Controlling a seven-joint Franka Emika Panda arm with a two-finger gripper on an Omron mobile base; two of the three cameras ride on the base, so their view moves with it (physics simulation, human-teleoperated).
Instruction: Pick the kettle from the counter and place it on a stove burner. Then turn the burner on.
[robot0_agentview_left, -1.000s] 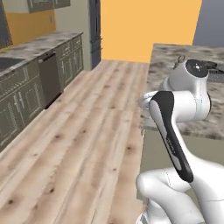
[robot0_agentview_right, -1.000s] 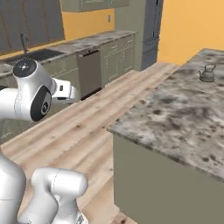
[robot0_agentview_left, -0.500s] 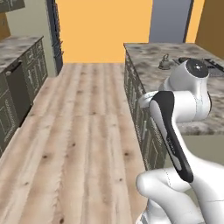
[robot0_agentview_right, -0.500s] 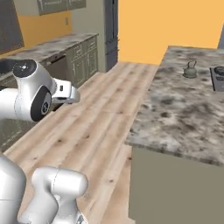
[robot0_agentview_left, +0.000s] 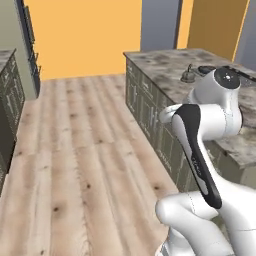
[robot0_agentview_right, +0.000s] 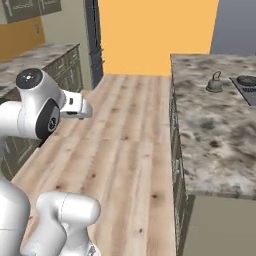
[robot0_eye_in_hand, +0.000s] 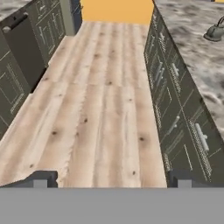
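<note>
Approaching the kettle (robot0_agentview_right: 215, 83) at two o'clock on the bench (robot0_agentview_right: 210, 130): keep the fingers (robot0_eye_in_hand: 40, 180) released, still well short of its wire handle.

left base view: from behind the arm on its left, facing forward and down; the arm's white links fill the lower right close up, the counter (robot0_agentview_left: 175, 65) runs off to the right beyond them.
right base view: from behind on the arm's right, same heading; the arm is near at lower left, the counter's long top along the right.
hand view: looks along the gripper (robot0_eye_in_hand: 111, 178), low over the wooden floor (robot0_eye_in_hand: 105, 100), down the aisle toward the orange wall (robot0_eye_in_hand: 116, 9); cabinet fronts stand ahead-right of the claw.
shared: all three take in the aisle floor, the orange wall, the counter edge and the kettle (robot0_agentview_right: 215, 83), far ahead-right of the claw.
</note>
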